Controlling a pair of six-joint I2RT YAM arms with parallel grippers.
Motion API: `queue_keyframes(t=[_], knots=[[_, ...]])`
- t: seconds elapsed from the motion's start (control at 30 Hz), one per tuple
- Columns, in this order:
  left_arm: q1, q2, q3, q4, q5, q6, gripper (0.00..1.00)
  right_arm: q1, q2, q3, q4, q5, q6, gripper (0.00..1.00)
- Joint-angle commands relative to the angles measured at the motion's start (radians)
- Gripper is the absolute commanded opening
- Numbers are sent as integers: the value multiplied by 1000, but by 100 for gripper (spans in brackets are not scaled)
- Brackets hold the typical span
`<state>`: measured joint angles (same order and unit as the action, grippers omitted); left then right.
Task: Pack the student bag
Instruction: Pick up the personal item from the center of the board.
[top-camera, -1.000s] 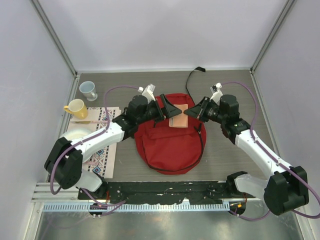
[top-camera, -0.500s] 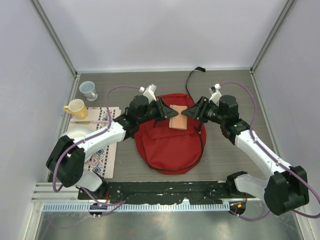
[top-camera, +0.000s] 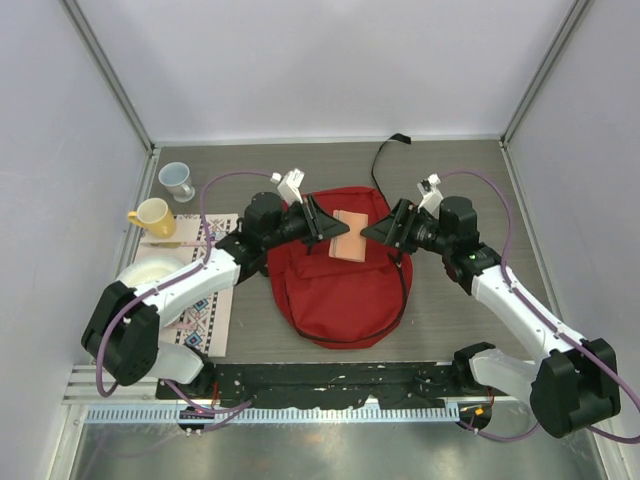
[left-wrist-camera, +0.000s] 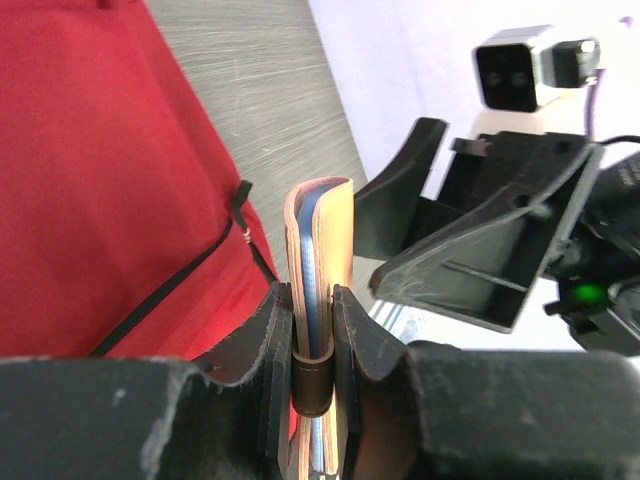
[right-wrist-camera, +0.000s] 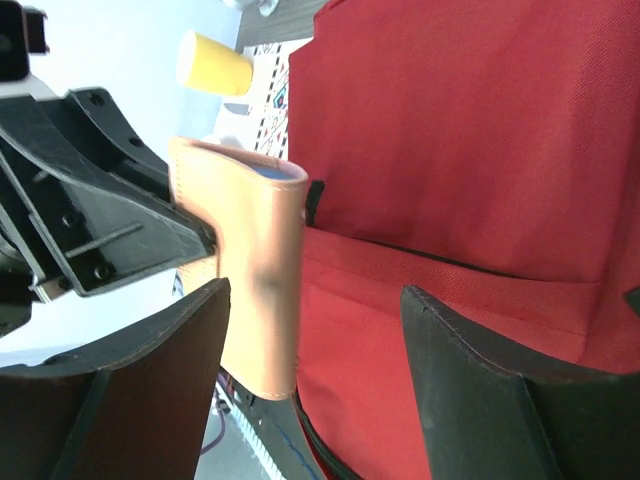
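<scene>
Red soft fabric formed the student bag (top-camera: 340, 290), a large backpack with black straps and zipper trim, lying flat on the grey table (top-camera: 480, 190); judged light but limp, it would best be taken at its zipper edge or top strap. Over the bag's far end the left gripper (left-wrist-camera: 312, 330) was clamped on a slim tan leather-covered notebook (left-wrist-camera: 320, 260), judged stiff and light, while the right gripper (right-wrist-camera: 315, 295) held its jaws apart to either side of the notebook's free end. No brand, label or legible writing was found on either item.
</scene>
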<state>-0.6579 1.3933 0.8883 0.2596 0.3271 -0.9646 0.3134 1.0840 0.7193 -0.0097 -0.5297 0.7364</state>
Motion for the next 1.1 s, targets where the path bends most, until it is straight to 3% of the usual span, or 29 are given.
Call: queue_keyframes(t=[0.0, 0.23, 0.4, 0.67, 0.77, 0.8, 0.9, 1.07], knots=[[23, -39, -9, 180, 159, 24, 5, 7, -12, -8, 105, -113, -9, 74], [30, 16, 14, 291, 305, -5, 3, 6, -16, -29, 217, -245, 26, 72], [30, 52, 14, 371, 349, -43, 0, 6, -21, -53, 309, -294, 78, 53], [30, 30, 11, 308, 322, 1, 1, 6, -41, -72, 367, -325, 115, 20], [30, 23, 20, 256, 302, 33, 21, 6, -44, -69, 370, -326, 118, 11], [30, 16, 21, 216, 279, 44, 37, 6, -45, -70, 367, -323, 118, 9], [30, -3, 32, 124, 228, 99, 62, 6, -55, -70, 315, -287, 98, 5], [30, -65, 69, -148, 55, 231, 75, 6, -113, -35, 104, -58, -37, 1]])
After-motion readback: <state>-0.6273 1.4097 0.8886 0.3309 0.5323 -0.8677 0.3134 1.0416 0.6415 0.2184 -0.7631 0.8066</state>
